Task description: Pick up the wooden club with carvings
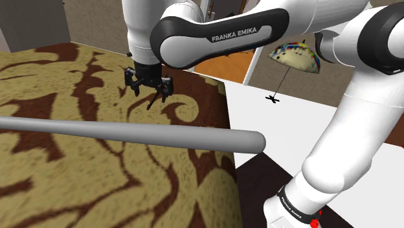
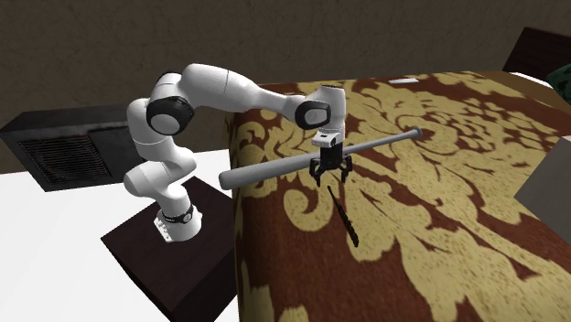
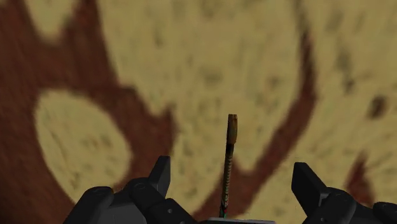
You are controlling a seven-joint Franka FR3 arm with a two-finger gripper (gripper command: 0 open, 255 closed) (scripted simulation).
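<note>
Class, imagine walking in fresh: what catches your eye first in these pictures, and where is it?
The bold brown-and-tan patterned surface spreads beneath the gripper. A long grey bat lies across it near the arm. The open black gripper hangs above a thin dark club, which lies below its fingers, untouched.

1x club (image 3: 230, 153), 1x grey bat (image 1: 129, 133), 1x umbrella (image 1: 296, 55)

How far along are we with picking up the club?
Done: the tool is lined up over one end of the thin dark club lying on the patterned surface. In hand: its fingers stand open above it, not touching. Left: lower, close and lift.
</note>
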